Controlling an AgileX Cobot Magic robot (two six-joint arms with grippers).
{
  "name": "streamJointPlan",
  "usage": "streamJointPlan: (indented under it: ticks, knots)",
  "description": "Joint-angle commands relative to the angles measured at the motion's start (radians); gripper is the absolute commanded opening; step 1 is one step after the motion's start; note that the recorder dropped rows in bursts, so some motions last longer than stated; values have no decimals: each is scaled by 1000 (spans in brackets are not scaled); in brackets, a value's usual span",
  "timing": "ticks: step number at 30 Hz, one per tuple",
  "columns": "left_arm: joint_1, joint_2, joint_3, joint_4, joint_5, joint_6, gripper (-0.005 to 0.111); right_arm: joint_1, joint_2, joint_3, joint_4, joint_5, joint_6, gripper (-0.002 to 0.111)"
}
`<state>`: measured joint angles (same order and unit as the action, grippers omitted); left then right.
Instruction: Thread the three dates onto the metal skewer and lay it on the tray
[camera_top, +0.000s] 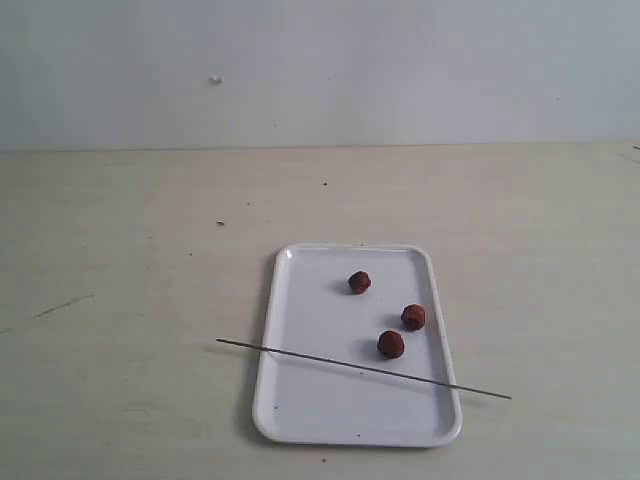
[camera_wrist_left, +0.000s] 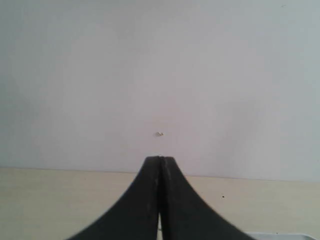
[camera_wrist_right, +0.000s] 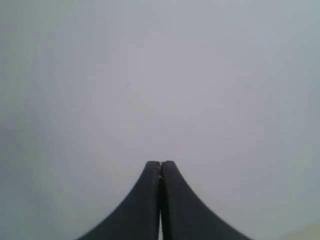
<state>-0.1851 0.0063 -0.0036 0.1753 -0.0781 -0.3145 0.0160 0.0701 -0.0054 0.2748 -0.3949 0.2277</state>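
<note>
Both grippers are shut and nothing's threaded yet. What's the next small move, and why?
Probably open the left gripper and lower it toward the skewer's left end. The skewer lies loose across the tray, with that end overhanging the rim on the left arm's side. The three dates sit unthreaded on the tray.

The left gripper (camera_wrist_left: 159, 161) has two matte black fingers, narrow at the tips and curving wide toward the base. The right gripper (camera_wrist_right: 160, 164) has the same shape in dark greyish black.
</note>
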Motion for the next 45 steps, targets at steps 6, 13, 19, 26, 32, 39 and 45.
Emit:
streamJointPlan:
  ticks: [6, 13, 19, 26, 32, 39, 45]
  knots:
    - [3, -6, 4, -4, -5, 0, 0, -4, 30, 5, -30, -179, 165, 0]
    - [3, -6, 4, -4, -5, 0, 0, -4, 75, -18, -154, 72, 128, 0]
    - [3, -6, 4, -4, -5, 0, 0, -4, 249, -164, -154, 115, 79, 0]
    - [3, -6, 4, -4, -5, 0, 0, -4, 680, -568, -275, 476, -15, 0]
    - [3, -6, 4, -4, -5, 0, 0, -4, 1086, -877, -288, 810, -317, 1]
    - [3, -6, 4, -4, -5, 0, 0, -4, 1375, -1086, -244, 1177, -719, 21]
    - [3, -6, 4, -4, -5, 0, 0, 63, 1477, -1095, -254, 1361, -962, 29]
